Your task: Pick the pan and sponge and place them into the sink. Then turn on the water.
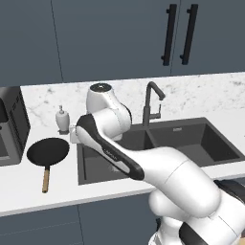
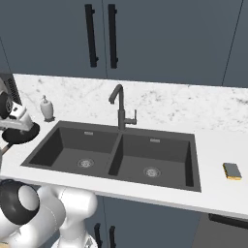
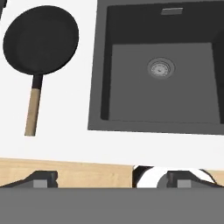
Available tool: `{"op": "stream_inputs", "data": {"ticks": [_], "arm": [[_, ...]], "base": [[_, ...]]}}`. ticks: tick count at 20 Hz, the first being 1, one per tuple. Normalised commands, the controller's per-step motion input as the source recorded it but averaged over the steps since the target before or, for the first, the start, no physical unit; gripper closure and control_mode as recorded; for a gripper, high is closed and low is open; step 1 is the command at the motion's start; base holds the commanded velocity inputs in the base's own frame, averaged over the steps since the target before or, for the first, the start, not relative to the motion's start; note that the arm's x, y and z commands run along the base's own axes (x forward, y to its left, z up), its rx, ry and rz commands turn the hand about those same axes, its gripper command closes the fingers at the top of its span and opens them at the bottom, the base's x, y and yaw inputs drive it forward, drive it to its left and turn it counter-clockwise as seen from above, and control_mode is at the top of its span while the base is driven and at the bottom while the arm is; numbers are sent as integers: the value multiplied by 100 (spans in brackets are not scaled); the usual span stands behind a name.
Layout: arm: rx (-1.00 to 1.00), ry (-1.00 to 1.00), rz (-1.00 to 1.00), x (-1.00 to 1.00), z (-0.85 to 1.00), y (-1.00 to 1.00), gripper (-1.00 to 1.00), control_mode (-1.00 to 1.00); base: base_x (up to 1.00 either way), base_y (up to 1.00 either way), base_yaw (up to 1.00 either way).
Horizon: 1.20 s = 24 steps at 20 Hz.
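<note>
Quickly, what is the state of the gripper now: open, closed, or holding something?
Gripper: open and holding nothing; its jaws stand wide apart above the counter edge, with the pan untouched on the counter.

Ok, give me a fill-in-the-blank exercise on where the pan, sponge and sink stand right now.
1. The pan lies on the counter to the ____ of the sink.
2. The sponge lies on the counter to the ____ of the sink.
3. Both basins of the sink are ____.
4. The pan's handle is made of ____.

Missing words: left; right; empty; wood
</note>
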Motion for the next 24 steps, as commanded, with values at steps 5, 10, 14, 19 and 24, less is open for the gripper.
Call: {"op": "stream_inputs", "data": {"ticks": [5,10,14,19,24], "arm": [[14,0,-5,-5,-31,57,-100,-100],[4,0,-6,0,-25,32,-100,-100],[-1,0,0,0,-13,23,-100,-100],[-4,1,0,0,-11,44,-100,-100],[-1,3,0,0,-11,41,-100,-100]], "base": [[0,0,0],[0,0,0],[0,0,0],[0,0,0],[0,0,0]]}}
